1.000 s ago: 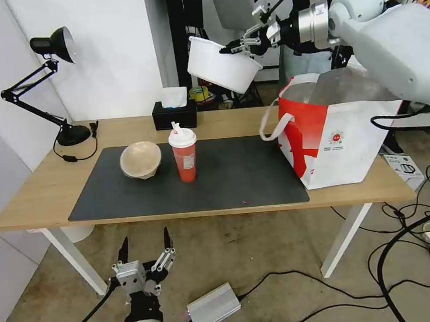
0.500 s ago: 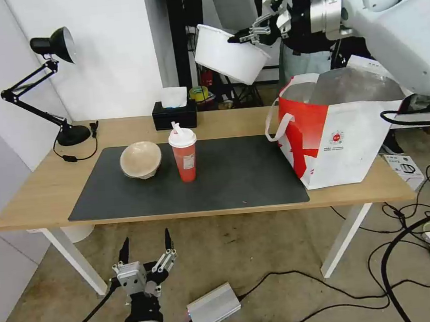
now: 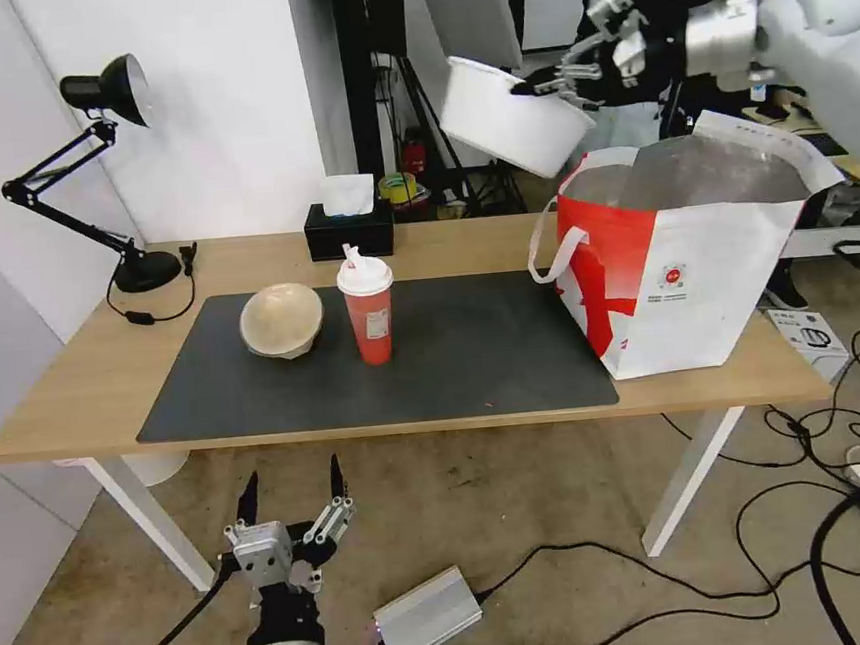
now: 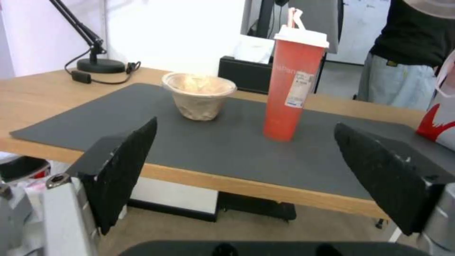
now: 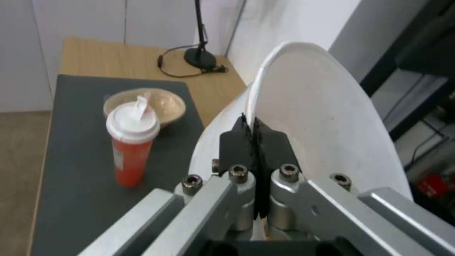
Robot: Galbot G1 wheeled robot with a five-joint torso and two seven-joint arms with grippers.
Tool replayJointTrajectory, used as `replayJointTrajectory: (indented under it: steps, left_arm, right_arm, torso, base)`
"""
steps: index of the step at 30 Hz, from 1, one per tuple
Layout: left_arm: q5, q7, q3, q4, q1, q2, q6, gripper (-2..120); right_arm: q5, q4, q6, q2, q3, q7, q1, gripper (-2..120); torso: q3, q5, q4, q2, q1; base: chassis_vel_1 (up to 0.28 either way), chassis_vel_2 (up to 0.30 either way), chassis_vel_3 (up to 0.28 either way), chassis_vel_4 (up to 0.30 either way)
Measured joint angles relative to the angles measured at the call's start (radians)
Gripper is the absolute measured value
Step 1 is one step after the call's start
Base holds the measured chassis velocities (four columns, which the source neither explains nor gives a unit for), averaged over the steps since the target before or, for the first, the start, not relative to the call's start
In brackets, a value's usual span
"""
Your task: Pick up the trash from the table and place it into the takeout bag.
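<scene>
- The white bowl (image 3: 516, 129) is held in the air by the right gripper (image 3: 542, 83), tilted, above the counter's far edge and just beside the bag's open top.
- In the right wrist view the jaws are seen pinched shut on the bowl's rim (image 5: 284, 64), one pad inside and one outside.
- Food scraps inside the bowl are not to be seen; its inside looks empty.
- The bag (image 3: 691, 269) stands upright on the right end of the counter (image 3: 84, 383), its mouth open and its foil lining showing; one corner rests on the mat (image 3: 473, 359).
- The cup (image 3: 367, 304) stands upright on the mat, near the middle, with its white lid on.
- The beige bowl (image 3: 281, 319) rests on the mat just beside the cup, on the robot's left, apart from it.
- A black tissue box (image 3: 349, 231) is set behind the cup, off the mat.
- A desk lamp (image 3: 106, 170) stands at the counter's far left corner.
- The left gripper (image 3: 293, 495) is parked in front of the counter's near edge, a little above the height of its top, its jaws spread wide and empty.
</scene>
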Motion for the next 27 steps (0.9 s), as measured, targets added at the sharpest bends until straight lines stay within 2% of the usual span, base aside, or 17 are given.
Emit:
replayJointTrajectory:
  steps: [16, 27]
  left_arm:
    - [-0.003, -0.002, 0.003, -0.008, 0.0, 0.016, 0.0, 100]
    - [-0.003, -0.002, 0.008, -0.008, 0.003, 0.018, 0.001, 100]
  right_arm:
    - [0.017, 0.053, -0.001, -0.12, 0.007, 0.006, -0.024, 0]
    - [0.035, 0.063, -0.001, -0.161, 0.029, 0.013, -0.044, 0]
  torso:
    - [0.0, -0.0002, 0.0001, 0.0, 0.0]
    - [0.0, 0.0, -0.0001, 0.0, 0.0]
  base:
    - [0.0, 0.0, 0.0, 0.0]
    - [0.0, 0.0, 0.0, 0.0]
